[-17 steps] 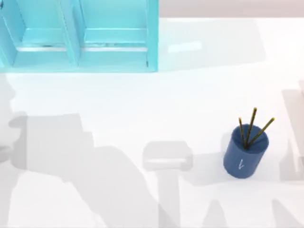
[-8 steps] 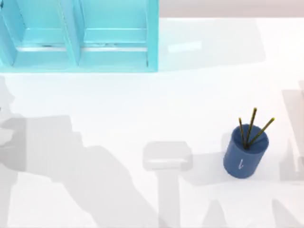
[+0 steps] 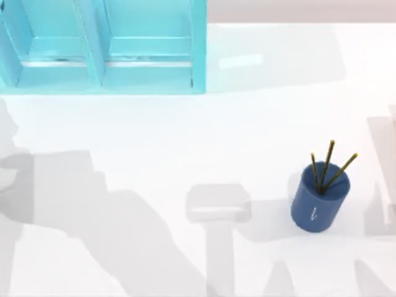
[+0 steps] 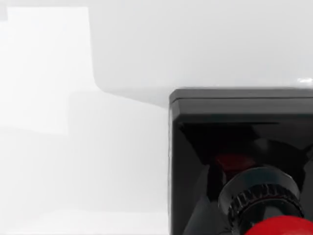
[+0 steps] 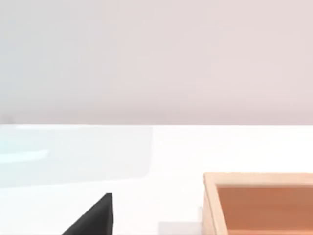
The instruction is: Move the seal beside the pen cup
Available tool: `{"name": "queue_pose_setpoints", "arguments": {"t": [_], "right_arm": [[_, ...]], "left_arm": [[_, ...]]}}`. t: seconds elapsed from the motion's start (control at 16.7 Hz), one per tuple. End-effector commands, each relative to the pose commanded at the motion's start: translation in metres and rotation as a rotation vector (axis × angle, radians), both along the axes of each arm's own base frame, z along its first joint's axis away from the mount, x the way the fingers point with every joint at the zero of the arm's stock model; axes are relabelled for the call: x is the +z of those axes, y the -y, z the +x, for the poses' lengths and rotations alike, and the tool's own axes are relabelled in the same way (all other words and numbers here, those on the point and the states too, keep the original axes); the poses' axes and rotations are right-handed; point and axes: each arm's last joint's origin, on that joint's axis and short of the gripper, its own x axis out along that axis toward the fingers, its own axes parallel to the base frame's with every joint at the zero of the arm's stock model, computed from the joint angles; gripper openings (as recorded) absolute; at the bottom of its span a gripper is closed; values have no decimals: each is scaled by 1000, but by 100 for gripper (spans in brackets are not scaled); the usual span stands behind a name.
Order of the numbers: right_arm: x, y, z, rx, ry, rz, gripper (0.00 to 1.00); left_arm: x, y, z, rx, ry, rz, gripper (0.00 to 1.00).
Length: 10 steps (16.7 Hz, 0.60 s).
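The pen cup is a dark blue cylinder with a small white mark, standing upright on the white table at the right of the top view. Three thin yellow-brown pencils lean out of it. The seal is very close in the left wrist view, so my left arm is just above it. Its black square base rests on the white surface, with a ribbed black neck and the glossy red knob at the picture's edge. No fingers show around it.
A turquoise shelf unit with open compartments stands at the table's back left. In the right wrist view a light wooden box sits on the white surface, with a black wedge at the picture's edge. Grey arm shadows lie across the front left.
The large grey shadow on the left of the table has slid further left. The pen cup has not moved.
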Motion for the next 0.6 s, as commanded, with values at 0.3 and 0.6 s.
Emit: {"name": "queue_pose_setpoints", "arguments": {"t": [0.3,0.6], "right_arm": [[0,0,0,0,0,0,100],[0,0,0,0,0,0,100]], "left_arm": [[0,0,0,0,0,0,0],[0,0,0,0,0,0,0]]}}
